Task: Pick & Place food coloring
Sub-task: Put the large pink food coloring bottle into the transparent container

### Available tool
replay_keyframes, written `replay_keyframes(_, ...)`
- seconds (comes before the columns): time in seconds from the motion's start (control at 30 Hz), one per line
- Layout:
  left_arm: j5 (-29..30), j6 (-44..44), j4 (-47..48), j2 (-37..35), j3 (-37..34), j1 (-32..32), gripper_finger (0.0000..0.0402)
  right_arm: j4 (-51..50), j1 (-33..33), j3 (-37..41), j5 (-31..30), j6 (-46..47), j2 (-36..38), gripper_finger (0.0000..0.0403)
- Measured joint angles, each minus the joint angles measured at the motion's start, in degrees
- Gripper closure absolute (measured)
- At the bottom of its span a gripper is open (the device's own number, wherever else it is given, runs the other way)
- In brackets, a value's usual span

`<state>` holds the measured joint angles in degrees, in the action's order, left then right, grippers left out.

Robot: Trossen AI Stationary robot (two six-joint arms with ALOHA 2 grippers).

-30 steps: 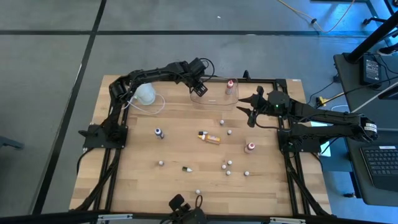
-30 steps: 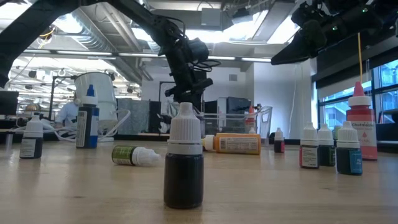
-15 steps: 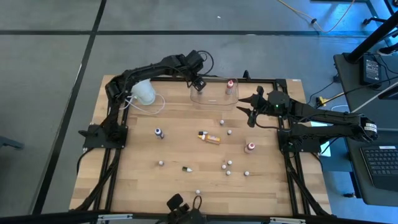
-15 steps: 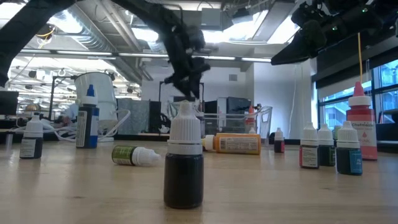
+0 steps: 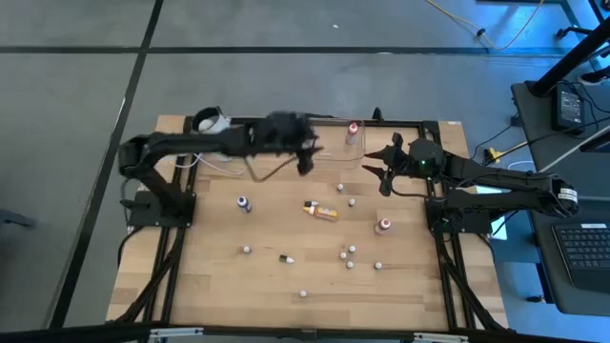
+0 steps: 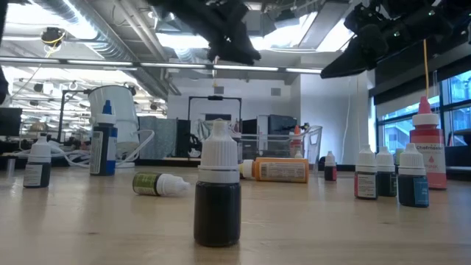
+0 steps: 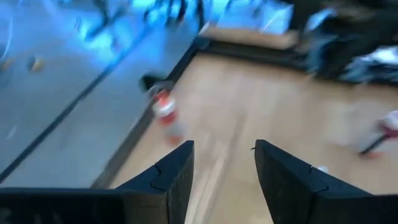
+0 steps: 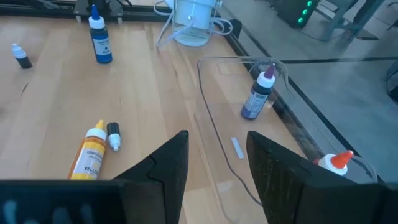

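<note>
Nearest us, dark bottle (image 6: 218, 193) upright on table (image 5: 210, 248); more bottles scattered mid-table. Orange bottle (image 5: 321, 211) lies flat. Clear tub (image 8: 217, 118) at far edge holds purple bottle (image 8: 258, 94). Left gripper (image 7: 222, 177) parted, empty, airborne. Right gripper (image 8: 216, 165) parted, empty, near tub.

- High view: mounted above, facing straight down; takes in the whole wooden table (image 5: 219, 257), both arms and surrounding floor.
- Low view: set at table-top height, facing level across the boards into the room; a dark bottle (image 6: 218, 193) stands very near the lens.
- Left wrist view: looks forward past its own two fingers (image 7: 174, 171) toward the table edge; blurred.
- Right wrist view: looks obliquely down, close over the clear tub (image 8: 261, 118).
- Shared: the orange-yellow bottle (image 5: 321, 211) appears in the high, low and right wrist views.
</note>
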<state>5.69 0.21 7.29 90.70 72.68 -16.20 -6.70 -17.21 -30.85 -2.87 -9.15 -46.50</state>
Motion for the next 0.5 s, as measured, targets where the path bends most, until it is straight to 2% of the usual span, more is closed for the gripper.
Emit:
replay_keyframes(0.13,-0.04,-0.92,-18.01,-5.72,-14.69,4.89,0.0236,1.37,0.00,0.00,0.06,0.06,0.00,0.0237)
replay_keyframes(0.23,0.04,-2.24,-25.90,-10.33,-22.54,7.34,0.0239,1.41,0.27,0.00,4.43,0.11,0.00,0.0236)
replay_keyframes(0.37,0.22,-2.50,-30.04,-15.79,-28.87,9.63,0.0239,2.67,1.72,-0.01,11.55,3.93,0.00,0.0211)
replay_keyframes(0.5,0.23,-2.47,-29.53,-20.06,-30.33,10.58,0.0236,2.68,4.54,0.00,15.73,8.49,0.00,0.0149)
